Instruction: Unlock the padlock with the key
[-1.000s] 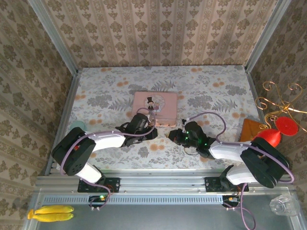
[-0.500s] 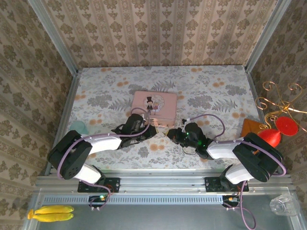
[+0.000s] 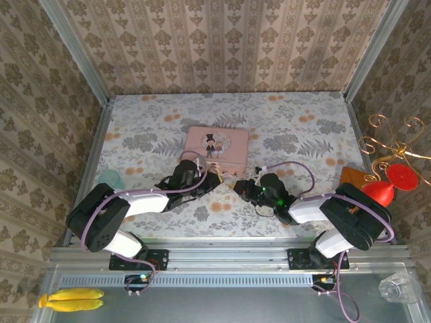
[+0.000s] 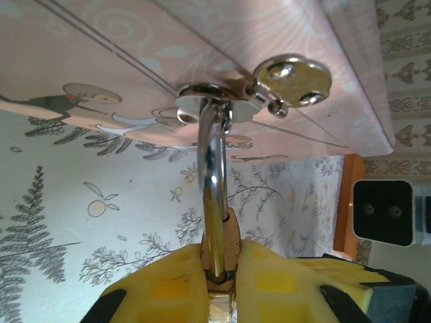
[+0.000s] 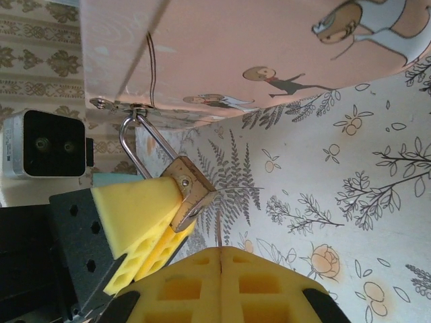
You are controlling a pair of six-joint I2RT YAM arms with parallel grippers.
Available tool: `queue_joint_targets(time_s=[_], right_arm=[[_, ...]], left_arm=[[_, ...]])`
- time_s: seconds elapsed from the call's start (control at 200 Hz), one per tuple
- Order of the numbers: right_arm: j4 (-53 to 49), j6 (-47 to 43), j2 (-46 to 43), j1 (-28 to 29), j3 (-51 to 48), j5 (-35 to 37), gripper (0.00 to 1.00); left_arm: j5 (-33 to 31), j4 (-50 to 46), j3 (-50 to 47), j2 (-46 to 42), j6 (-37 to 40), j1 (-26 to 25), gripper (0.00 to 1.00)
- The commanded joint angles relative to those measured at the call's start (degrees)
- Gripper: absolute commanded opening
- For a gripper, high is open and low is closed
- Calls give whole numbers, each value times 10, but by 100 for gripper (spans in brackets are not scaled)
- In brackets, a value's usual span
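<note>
Right wrist: left claw [image 5: 168, 225] tight on padlock [image 5: 190, 192], right claw [image 5: 221, 259] tight on key [image 5: 218, 239]

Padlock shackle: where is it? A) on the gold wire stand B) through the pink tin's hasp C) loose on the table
B: the left wrist view shows the shackle threaded through the hasp on the pink tin, with the padlock clamped in the left gripper.

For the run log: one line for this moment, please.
left gripper: shut on padlock | right gripper: shut on key | shackle: through hasp of tin
</note>
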Motion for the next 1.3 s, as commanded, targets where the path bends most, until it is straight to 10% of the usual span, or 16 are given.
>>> queue_joint_targets(time_s=[0.0,1.295], right_arm=[[35,17,14,2,-3,-15,0],[217,73,58,-5,-22,-4,0]], left_arm=[[3,83,2,-26,-8,6,0],[19,188,-15,1,-73,7,0]])
